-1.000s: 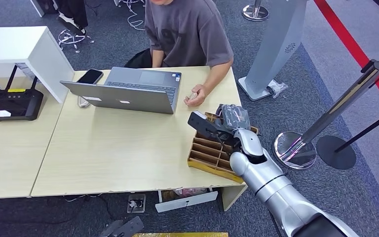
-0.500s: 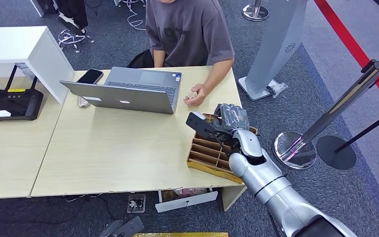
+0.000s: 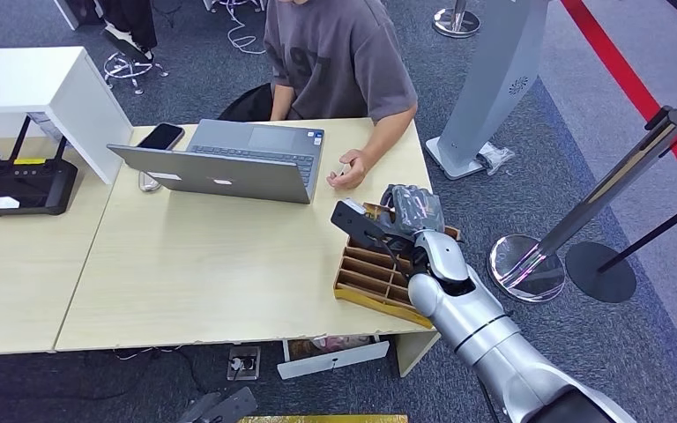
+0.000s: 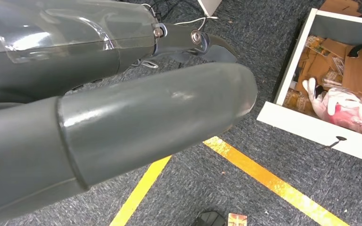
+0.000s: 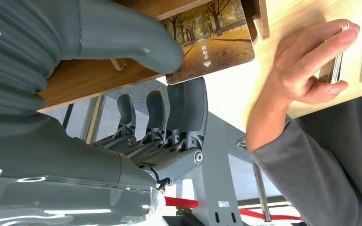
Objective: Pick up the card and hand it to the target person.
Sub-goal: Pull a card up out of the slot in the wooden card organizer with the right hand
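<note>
One card [image 5: 210, 46] is pinched between thumb and fingers of the right hand [image 3: 410, 211], still resting in the rack [image 3: 375, 276], with the person's hand [image 3: 349, 169] nearby. Left hand [image 4: 122, 122] state: empty.

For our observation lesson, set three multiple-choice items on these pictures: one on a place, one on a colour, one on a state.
1. Where does the brown wooden compartment tray stand?
A. on the pale wooden table, at its right end
B. on the floor
C. on a chair
2. What colour is the seated person's T-shirt?
A. red
B. grey
C. white
3. What is the robot's right hand doing?
A. hanging empty
B. pressing a keyboard
C. pinching a tree-picture card
Answers: 1 A, the tray sits by the table's right edge; 2 B, the shirt is plainly grey; 3 C, the right wrist view shows the card gripped.
</note>
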Robot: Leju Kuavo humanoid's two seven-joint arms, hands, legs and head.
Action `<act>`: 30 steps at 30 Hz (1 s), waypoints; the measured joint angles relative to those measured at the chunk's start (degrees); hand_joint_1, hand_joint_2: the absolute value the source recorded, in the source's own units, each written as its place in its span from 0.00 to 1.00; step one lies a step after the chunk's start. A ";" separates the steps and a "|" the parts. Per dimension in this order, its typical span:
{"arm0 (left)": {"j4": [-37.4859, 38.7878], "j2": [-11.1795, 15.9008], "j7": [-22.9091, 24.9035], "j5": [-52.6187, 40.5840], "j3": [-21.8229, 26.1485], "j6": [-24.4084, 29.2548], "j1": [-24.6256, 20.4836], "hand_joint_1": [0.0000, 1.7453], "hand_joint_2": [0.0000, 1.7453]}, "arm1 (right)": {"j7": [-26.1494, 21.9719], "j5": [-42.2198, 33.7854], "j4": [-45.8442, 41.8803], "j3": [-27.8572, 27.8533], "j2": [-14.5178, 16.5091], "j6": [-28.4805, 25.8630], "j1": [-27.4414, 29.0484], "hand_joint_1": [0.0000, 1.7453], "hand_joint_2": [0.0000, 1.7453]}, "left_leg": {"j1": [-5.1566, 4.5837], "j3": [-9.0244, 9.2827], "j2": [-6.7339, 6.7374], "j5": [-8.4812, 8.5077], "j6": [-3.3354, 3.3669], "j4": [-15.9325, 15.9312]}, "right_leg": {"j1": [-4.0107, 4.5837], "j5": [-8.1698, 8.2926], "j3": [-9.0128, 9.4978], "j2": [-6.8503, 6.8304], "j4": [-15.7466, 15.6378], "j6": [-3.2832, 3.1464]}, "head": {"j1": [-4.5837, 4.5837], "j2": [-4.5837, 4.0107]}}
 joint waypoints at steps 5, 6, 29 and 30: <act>0.01 -0.02 -0.01 -0.12 0.01 -0.09 -0.08 0.00 0.00 | -0.17 -0.17 0.89 0.03 0.45 0.16 0.01 0.67 1.00 | 0.00 -0.01 0.00 -0.02 0.00 0.02 | 0.00 -0.02 -0.01 0.01 0.02 0.00 | 0.00 0.00; 0.02 -0.02 0.00 -0.16 0.03 -0.09 -0.10 0.00 0.00 | -0.26 -0.21 1.14 0.03 0.59 0.17 -0.01 0.67 1.00 | 0.00 0.01 0.01 0.01 0.00 -0.02 | 0.00 0.01 0.01 0.01 -0.02 0.00 | 0.00 0.00; -0.04 -0.15 0.00 -1.28 1.07 -0.13 0.00 0.00 0.00 | -1.16 -0.12 0.11 -0.56 0.46 -0.84 0.63 0.97 1.00 | 0.01 0.00 -0.03 0.00 0.01 0.00 | 0.01 0.00 0.02 -0.03 -0.01 0.01 | 0.00 0.00; -0.04 -0.15 0.00 -1.28 1.07 -0.13 0.00 0.00 0.00 | -1.16 -0.12 0.11 -0.56 0.46 -0.84 0.63 0.97 1.00 | 0.00 0.00 -0.04 0.01 0.01 0.00 | 0.00 0.00 0.02 -0.04 -0.01 0.01 | 0.00 0.00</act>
